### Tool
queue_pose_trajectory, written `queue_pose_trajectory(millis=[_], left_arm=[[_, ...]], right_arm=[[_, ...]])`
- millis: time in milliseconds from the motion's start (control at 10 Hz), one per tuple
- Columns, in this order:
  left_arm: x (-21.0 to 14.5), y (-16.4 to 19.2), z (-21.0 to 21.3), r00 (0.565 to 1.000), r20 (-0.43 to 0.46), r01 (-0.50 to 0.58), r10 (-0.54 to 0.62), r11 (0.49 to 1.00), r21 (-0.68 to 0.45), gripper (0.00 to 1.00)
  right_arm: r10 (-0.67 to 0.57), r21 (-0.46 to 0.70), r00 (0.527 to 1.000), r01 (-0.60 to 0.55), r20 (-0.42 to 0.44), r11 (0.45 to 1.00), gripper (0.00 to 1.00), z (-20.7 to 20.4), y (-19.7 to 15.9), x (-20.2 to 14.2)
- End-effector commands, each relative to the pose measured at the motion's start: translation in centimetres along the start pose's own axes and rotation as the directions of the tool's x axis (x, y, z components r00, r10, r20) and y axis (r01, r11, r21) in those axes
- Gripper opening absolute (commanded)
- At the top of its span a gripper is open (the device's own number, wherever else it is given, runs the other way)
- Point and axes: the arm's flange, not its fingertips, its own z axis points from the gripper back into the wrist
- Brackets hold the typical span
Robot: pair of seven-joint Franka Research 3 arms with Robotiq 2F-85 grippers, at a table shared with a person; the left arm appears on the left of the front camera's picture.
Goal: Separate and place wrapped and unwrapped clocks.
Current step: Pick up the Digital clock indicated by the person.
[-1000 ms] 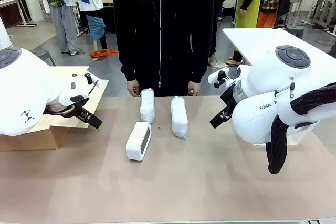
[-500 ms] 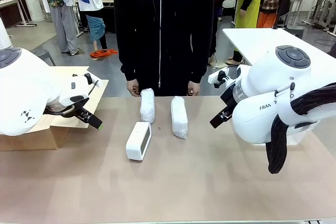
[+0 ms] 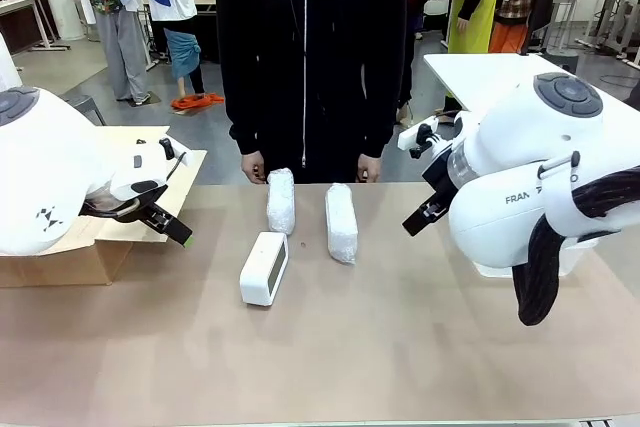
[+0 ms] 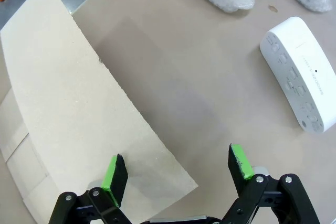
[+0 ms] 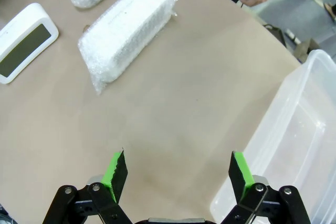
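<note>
- Left end effector (image 4: pixel 177 165): jaws spread wide, nothing between the green pads. It hovers over the corner of a cardboard box (image 4: pixel 68 93) where the box meets the bench (image 3: pixel 350 347), on the robot's left side.
- Right end effector (image 5: pixel 178 169): jaws also spread wide, empty. It hangs over bare bench just beside a clear plastic bin (image 5: pixel 294 129).
- Unwrapped clock (image 3: pixel 264 268): white, on the bench left of centre and nearer the robot than the two bundles. It touches neither. The right wrist view shows its dark face; the left wrist view shows its white back with buttons.
- Left wrapped clock (image 3: pixel 281 200): bubble-wrap bundle lying lengthwise toward the person, just beyond the bare clock's far end.
- Right wrapped clock (image 3: pixel 341 222): parallel to the first bundle, with a clear gap between them. It is the one nearer the right end effector.
- Person in black stands at the far edge. One hand (image 3: pixel 254 167) and the other hand (image 3: pixel 369 168) hang at the bench edge behind the bundles, not touching them.
</note>
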Motion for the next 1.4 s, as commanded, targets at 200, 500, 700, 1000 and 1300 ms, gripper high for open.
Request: queue_pose_trajectory(millis=[200, 500, 700, 1000, 1300], left_arm=[[-1.9, 0.3, 4.9, 1.000, -0.017, 0.027, -0.026, 0.998, 0.049, 1.00], [-4.3, 1.5, 9.2, 0.999, 0.030, 0.025, -0.027, 0.996, 0.081, 1.00], [-6.2, 2.4, 11.0, 0.997, 0.055, 0.050, -0.054, 0.996, 0.074, 1.00], [-8.3, 5.8, 12.7, 0.983, 0.113, 0.143, -0.141, 0.990, -0.007, 1.00], [-11.5, 8.7, 15.1, 0.951, 0.192, 0.258, -0.242, 0.964, -0.066, 1.00]], right_arm=[[0.063, -0.010, 0.997, -0.063, -0.051, 0.998, 1.00, 3.9, -0.5, -0.6], [0.088, -0.019, 0.995, -0.089, -0.039, 0.996, 1.00, 7.7, -1.5, -0.6], [0.102, -0.020, 0.995, -0.102, -0.016, 0.995, 1.00, 9.8, -2.8, -1.4], [0.163, 0.023, 0.986, -0.163, 0.021, 0.986, 1.00, 11.5, -5.6, -2.7], [0.267, 0.165, 0.960, -0.278, 0.081, 0.946, 1.00, 13.2, -8.8, -4.7]])
